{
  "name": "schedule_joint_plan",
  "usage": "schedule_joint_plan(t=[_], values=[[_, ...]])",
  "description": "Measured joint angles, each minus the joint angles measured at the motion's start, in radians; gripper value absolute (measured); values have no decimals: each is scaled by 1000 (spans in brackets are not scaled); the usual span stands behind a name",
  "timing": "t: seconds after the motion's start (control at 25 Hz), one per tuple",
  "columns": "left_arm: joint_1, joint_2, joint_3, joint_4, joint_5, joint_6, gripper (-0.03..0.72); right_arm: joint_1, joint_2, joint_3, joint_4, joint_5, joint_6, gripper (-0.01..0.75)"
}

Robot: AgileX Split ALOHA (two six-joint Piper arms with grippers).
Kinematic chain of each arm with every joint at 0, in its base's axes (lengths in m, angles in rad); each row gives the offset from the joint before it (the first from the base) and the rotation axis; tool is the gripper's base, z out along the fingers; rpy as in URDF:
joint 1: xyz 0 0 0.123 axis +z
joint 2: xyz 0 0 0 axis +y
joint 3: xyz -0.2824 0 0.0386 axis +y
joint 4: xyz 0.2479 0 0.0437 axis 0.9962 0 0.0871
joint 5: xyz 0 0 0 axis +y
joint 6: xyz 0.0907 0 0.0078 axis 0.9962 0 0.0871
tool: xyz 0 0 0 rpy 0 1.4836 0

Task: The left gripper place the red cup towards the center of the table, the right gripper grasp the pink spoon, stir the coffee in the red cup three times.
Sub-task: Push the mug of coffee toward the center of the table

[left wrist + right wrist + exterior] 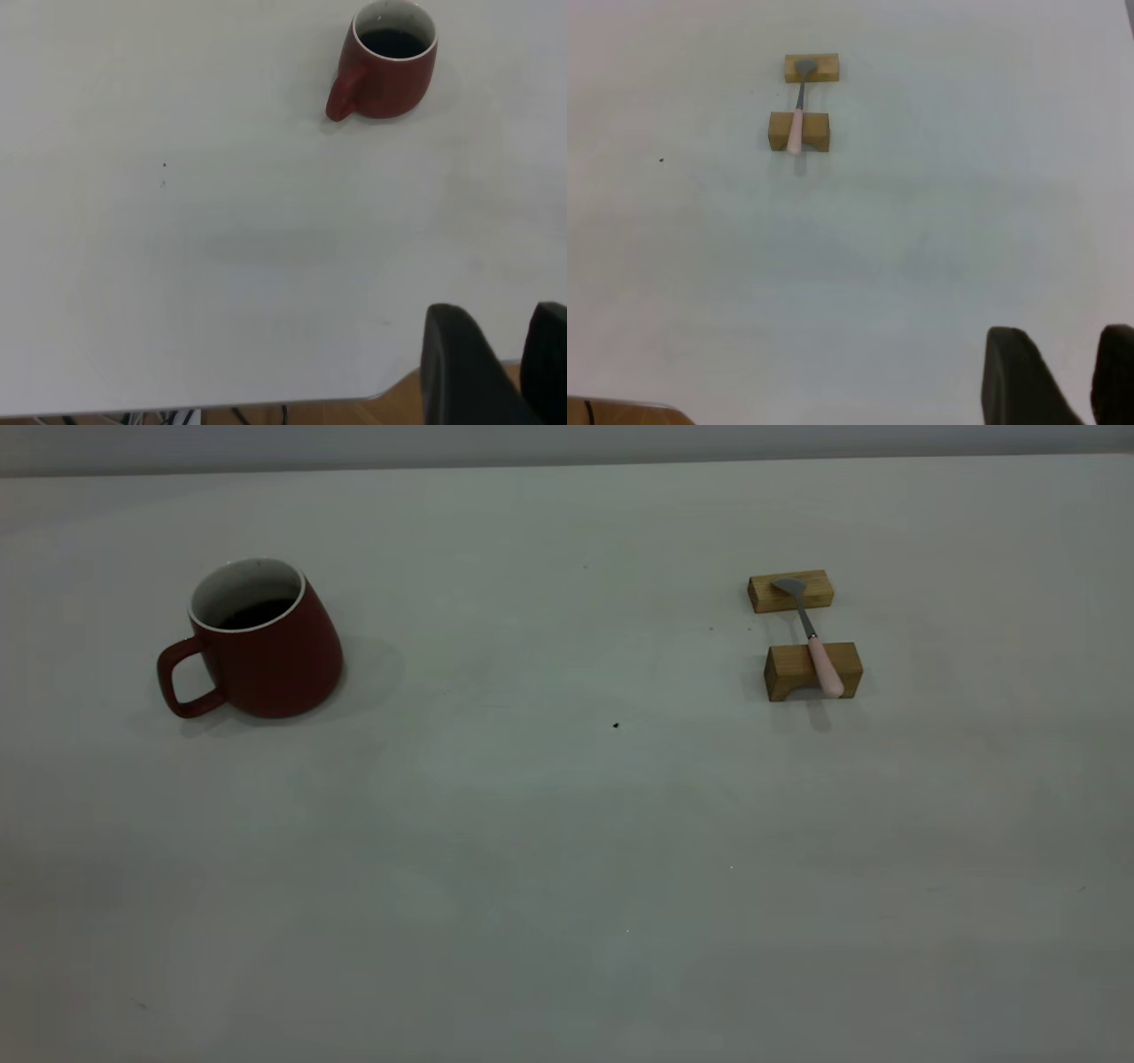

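The red cup [263,651] stands upright at the left of the table [532,824], its handle towards the near left, with dark coffee [257,613] inside. In the left wrist view the red cup [390,66] is far from my left gripper [500,323], which hangs open and empty over the table's edge. The pink spoon [819,651] lies at the right, across two wooden blocks, with its bowl on the far one. In the right wrist view the pink spoon [797,124] is well away from my right gripper [1063,341], open with nothing in it. Neither gripper shows in the exterior view.
Two small wooden blocks carry the spoon: the far block [790,591] and the near, notched block [797,671]. A tiny dark speck [616,725] marks the table's middle. The table edge [266,403] runs close beside the left gripper, with brown floor beyond.
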Motion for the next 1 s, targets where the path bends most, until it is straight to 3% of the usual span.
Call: schedule_joint_plan(t=[0.24,0.64,0.76,1.0], values=[[0,61,-27,0,-26,0,244,0,0,0,0,0,0,244],[0,657,-216,-6,-170,104,258,0,0,0,0,0,0,244],[0,843,-232,-5,-257,142,338,0,0,0,0,0,0,244],[0,1210,-304,-4,-411,247,632,0,0,0,0,0,0,244]])
